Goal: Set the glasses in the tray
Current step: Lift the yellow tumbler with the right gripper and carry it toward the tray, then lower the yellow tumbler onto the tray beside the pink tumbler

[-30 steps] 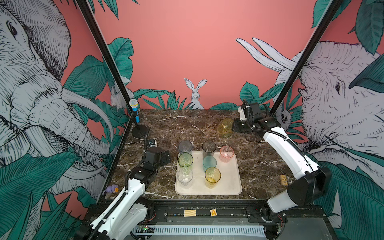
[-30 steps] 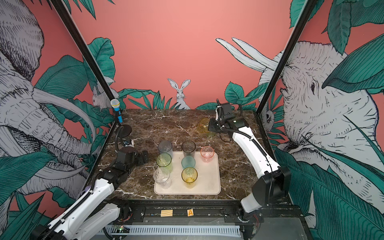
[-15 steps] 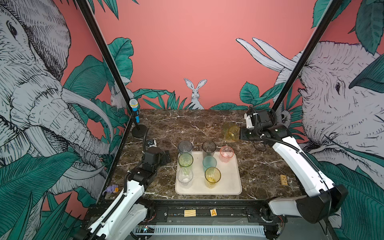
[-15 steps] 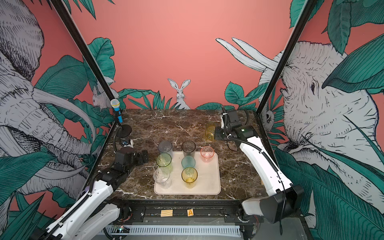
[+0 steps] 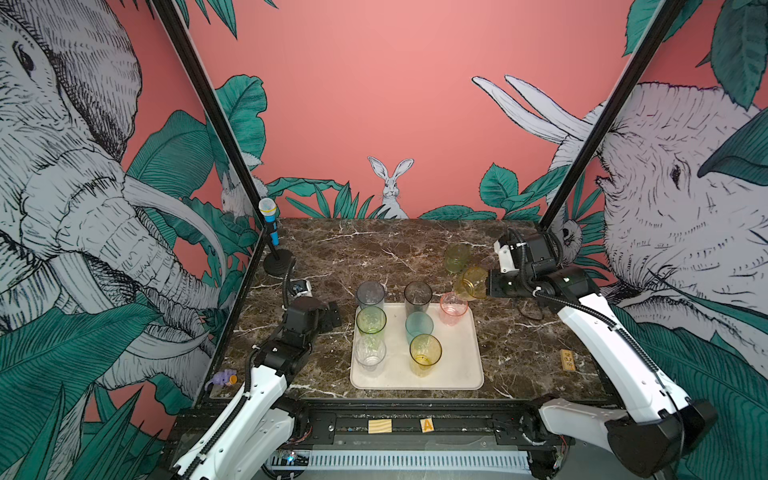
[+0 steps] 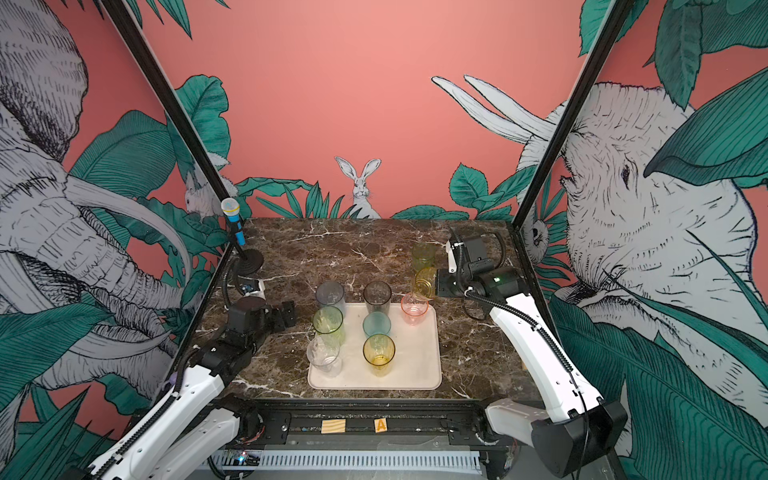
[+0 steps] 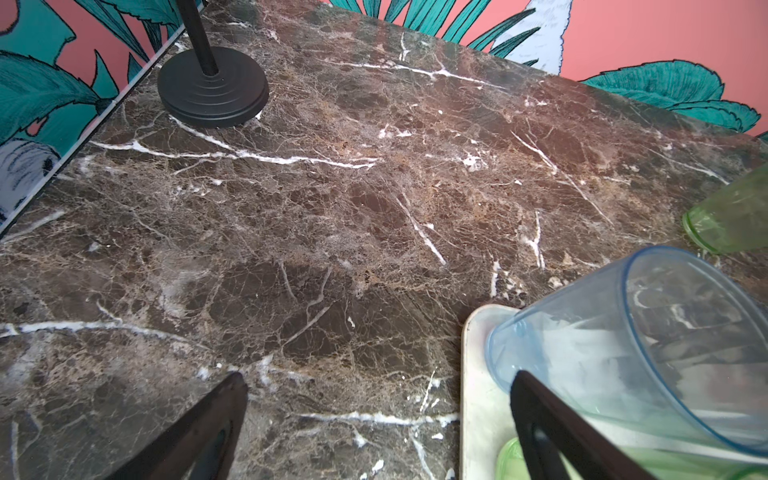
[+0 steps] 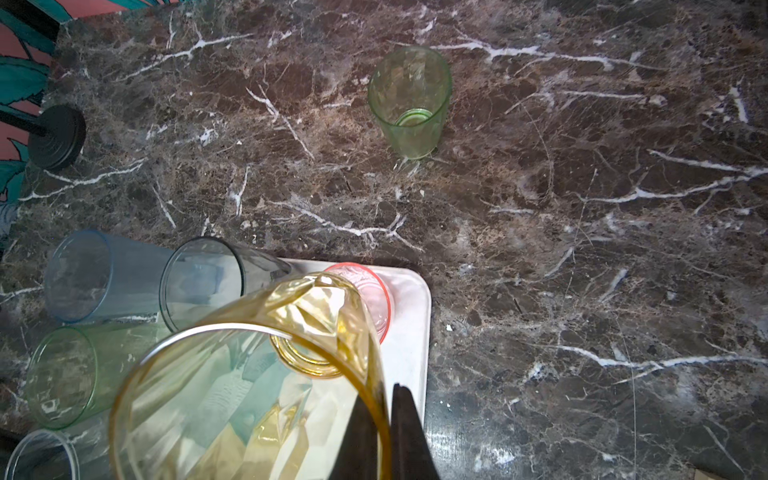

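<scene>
Marble table [image 5: 365, 253], tray [image 5: 461, 357] near-centre. Seven glasses stand upright in the tray, packed toward its 9-to-12 side; the 3-to-5 o'clock stretch is bare. Right gripper [image 5: 485, 286] is clamped on the wall of the amber glass [image 5: 468, 283] at the rim. The right wrist view looks like one finger inside and one outside [image 8: 409, 432]. The amber glass hangs clear of the table at about 1 o'clock off the tray, over the far right corner, just past the pink glass [image 5: 453, 308]. Key relation: its long axis is tilted well off vertical, mouth at the jaws and base leading away toward roughly 8 o'clock. My read is that it needs righting on the way toward 5 o'clock into the bare patch, and the pink glass is the thing to miss. Left gripper [image 5: 328, 318] has its jaws spread wide and empty, low at 9 o'clock of the tray, beside the grey-blue glass [image 5: 370, 294]. Last stray: green glass [image 5: 456, 257], upright on the table further out at 1 o'clock. The right arm is far nearer to it.
</scene>
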Controlling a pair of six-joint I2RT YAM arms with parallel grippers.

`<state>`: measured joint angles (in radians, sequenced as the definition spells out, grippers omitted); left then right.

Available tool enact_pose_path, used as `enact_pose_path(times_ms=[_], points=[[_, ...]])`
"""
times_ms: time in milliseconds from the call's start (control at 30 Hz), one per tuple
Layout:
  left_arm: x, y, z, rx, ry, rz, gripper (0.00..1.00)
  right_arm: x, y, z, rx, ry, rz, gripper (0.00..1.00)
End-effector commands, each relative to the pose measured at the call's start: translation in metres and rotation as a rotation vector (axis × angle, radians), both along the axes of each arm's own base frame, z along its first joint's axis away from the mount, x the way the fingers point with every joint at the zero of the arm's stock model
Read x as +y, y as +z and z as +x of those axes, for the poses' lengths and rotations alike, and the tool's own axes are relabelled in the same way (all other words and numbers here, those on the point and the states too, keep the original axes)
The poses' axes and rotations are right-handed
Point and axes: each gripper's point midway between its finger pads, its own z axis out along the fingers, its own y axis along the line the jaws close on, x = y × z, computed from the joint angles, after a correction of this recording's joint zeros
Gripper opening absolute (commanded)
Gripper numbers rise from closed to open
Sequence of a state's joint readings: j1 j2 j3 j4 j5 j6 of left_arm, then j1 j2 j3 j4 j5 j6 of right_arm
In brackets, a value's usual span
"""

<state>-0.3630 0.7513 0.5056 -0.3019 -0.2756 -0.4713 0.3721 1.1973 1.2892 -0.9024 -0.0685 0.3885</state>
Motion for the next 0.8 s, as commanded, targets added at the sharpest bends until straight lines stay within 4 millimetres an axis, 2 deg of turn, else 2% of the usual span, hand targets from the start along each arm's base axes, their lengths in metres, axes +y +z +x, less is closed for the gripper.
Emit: enact_pose_path(times_ms=[0, 200, 367, 567, 767], points=[[0.002, -0.005, -0.003, 0.011, 0.010, -0.004, 0.99, -0.001, -0.004, -0.011, 0.026, 0.021, 0.003, 0.00], [0.002, -0.004, -0.002, 0.006, 0.010, -0.012, 0.99, -0.004, -0.018, -0.030, 0.067, 0.038, 0.008, 0.00], [0.000, -0.004, -0.001, 0.009, 0.005, -0.012, 0.99, -0.004, -0.042, -0.046, 0.128, 0.059, 0.010, 0.00], [-0.003, -0.004, 0.001, 0.016, 0.000, -0.023, 0.99, 0.007, -0.062, -0.062, 0.166, 0.089, 0.076, 0.00], [-0.001, -0.005, 0.004, 0.020, 0.006, -0.007, 0.99, 0.010, -0.081, -0.073, 0.186, 0.095, 0.048, 0.00]])
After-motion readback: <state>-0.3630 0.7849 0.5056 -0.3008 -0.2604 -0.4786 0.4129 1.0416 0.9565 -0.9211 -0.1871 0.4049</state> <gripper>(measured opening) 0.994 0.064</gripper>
